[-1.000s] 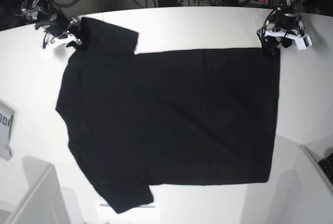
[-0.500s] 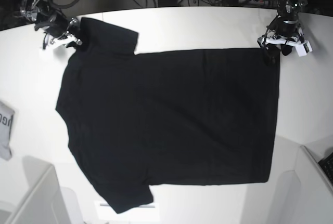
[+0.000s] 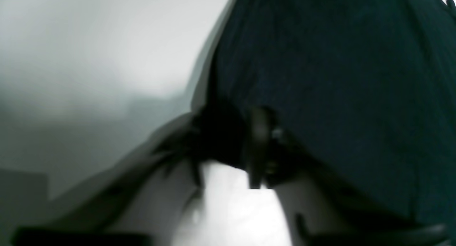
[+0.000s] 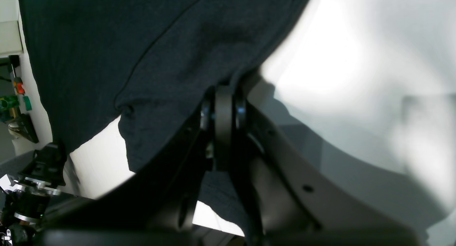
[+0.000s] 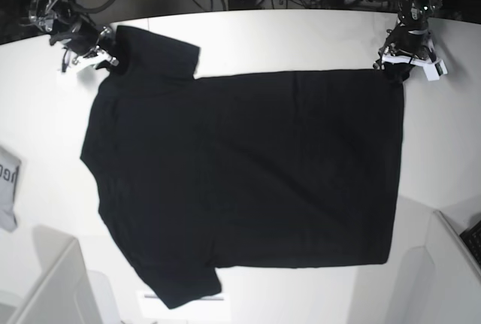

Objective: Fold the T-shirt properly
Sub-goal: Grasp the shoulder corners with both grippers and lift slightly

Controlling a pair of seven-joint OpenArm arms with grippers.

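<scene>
T-shirt (image 5: 248, 174) lies flat on the white worktop (image 5: 301, 38), plain black side up, filling most of the base view; sleeves at about 11 and 7 o'clock, hem edge running down the 3 o'clock side. A small grey cloth (image 5: 7, 189) sits at the 9 o'clock edge, well apart from the work.

My right tool (image 4: 223, 107) — fully closed, with the sleeve corner pinched between its fingers; the wrist view shows black fabric running into the jaws. In the base view it sits at the 11 o'clock sleeve (image 5: 101, 49).

My left tool (image 5: 398, 65) — at the hem corner, about 2 o'clock. The wrist view is blurred; dark cloth bunches right at the fingertips (image 3: 260, 146) and the jaws look nearly together, so I judge it still closing on the T-shirt corner, though grip depth cannot be confirmed.

Step in hand, as I read it: securing the two far-edge corners ahead of the first fold. No fold made yet.

Next move calls for: lifting both corners together, level, and carrying the far edge toward 6 o'clock — keeping tension even so the cloth does not slip or wrinkle.
</scene>
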